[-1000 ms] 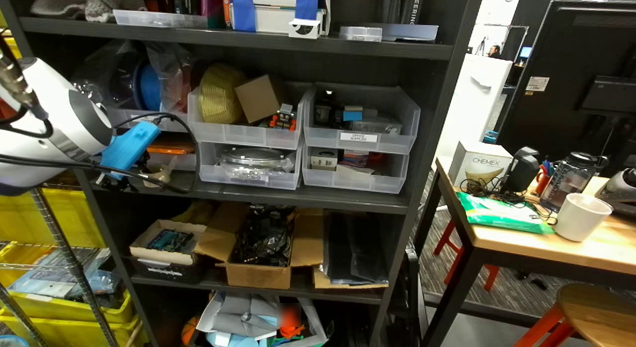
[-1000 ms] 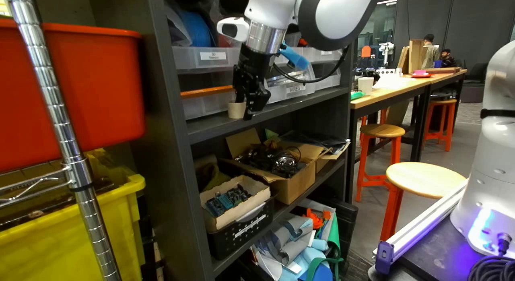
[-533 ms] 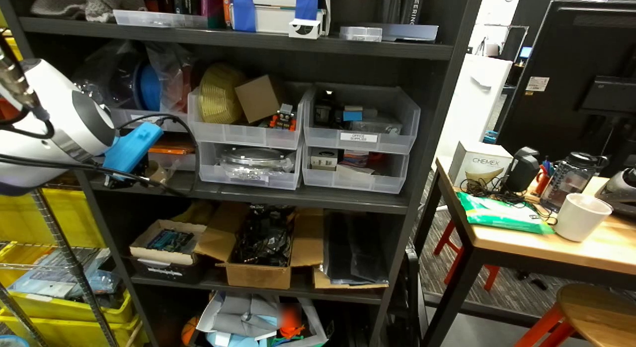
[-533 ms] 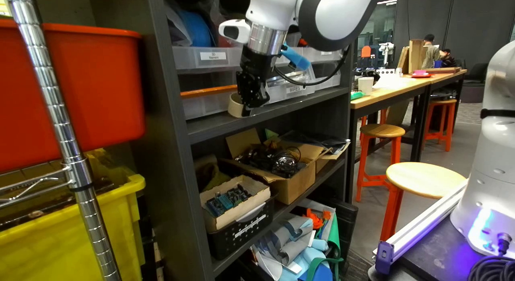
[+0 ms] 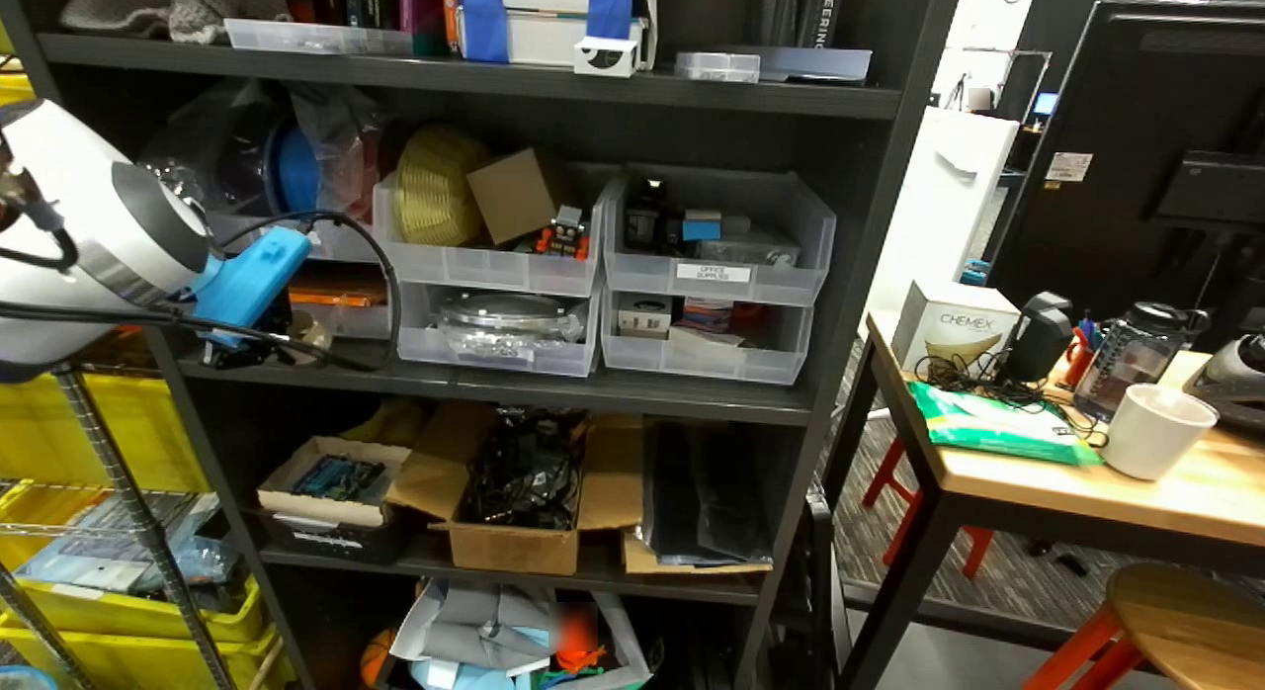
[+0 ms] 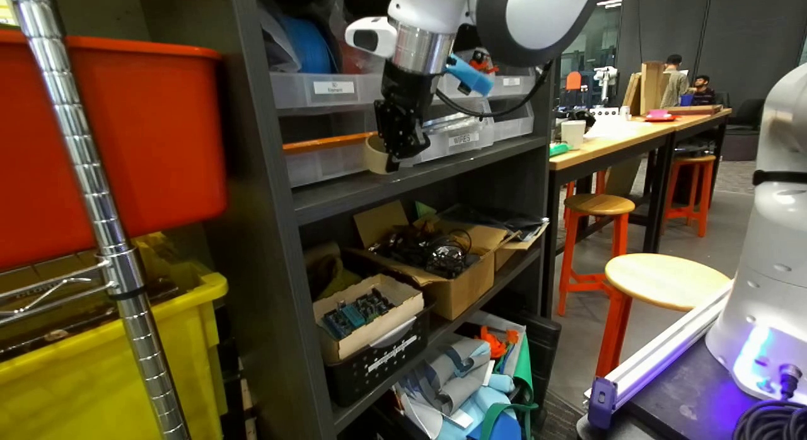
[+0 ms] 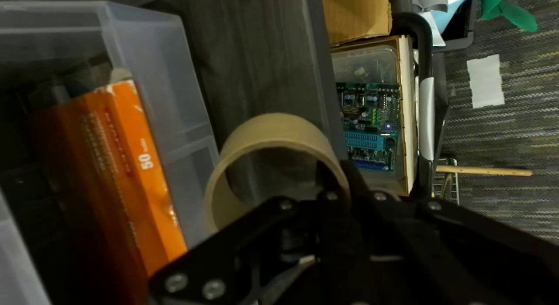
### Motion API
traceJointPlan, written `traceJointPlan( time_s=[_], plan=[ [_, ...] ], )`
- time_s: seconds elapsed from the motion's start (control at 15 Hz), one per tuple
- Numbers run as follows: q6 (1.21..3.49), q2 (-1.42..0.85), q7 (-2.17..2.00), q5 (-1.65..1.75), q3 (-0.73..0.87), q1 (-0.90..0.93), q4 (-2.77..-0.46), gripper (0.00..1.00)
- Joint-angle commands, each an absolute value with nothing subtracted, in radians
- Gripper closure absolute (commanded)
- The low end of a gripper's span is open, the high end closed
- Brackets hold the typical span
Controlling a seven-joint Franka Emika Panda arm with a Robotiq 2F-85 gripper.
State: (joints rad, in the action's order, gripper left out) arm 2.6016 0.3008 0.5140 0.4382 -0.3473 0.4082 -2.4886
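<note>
A beige tape roll (image 7: pixel 275 128), a wide hollow ring, stands out in the wrist view, its opening facing the camera. My gripper (image 7: pixel 343 182) is shut on the wall of the ring, one black finger inside the hole and one outside. In an exterior view the tape roll (image 6: pixel 376 157) hangs tilted from the gripper (image 6: pixel 392 164), slightly above the dark shelf (image 6: pixel 340 193). Part of the tape roll (image 5: pixel 312 336) also shows in an exterior view, behind the blue wrist piece (image 5: pixel 252 280) and cables; the fingertips are mostly hidden there.
Beside the roll is a clear bin (image 7: pixel 174 69) holding an orange box (image 7: pixel 146 165). More clear bins (image 5: pixel 494 349) stand along the same shelf. A box of circuit boards (image 6: pixel 372 314) and an open cardboard box (image 6: pixel 463 285) sit one shelf lower. The shelf's side panel (image 6: pixel 265 194) rises close by.
The fingers have closed on the tape roll's wall. The roll has tipped from standing on the shelf and has risen slightly with the gripper. The arm has moved up a little.
</note>
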Motion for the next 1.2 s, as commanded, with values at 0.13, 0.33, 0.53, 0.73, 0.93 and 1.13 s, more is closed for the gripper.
traceJointPlan(
  time_s=[0.13, 0.33, 0.53, 0.73, 0.93, 1.13],
  plan=[
    [2.477, 0.497, 0.454, 0.505, -0.383, 0.412, -2.544, 0.99],
    [2.436, 0.572, 0.425, 0.515, -0.389, 0.418, -2.569, 0.99],
    [2.411, 0.643, 0.393, 0.511, -0.383, 0.419, -2.603, 0.99],
    [2.388, 0.711, 0.356, 0.504, -0.371, 0.413, -2.638, 0.99],
    [2.354, 0.763, 0.327, 0.504, -0.363, 0.400, -2.653, 0.99],
    [2.309, 0.762, 0.326, 0.522, -0.383, 0.383, -2.625, 0.99]
  ],
)
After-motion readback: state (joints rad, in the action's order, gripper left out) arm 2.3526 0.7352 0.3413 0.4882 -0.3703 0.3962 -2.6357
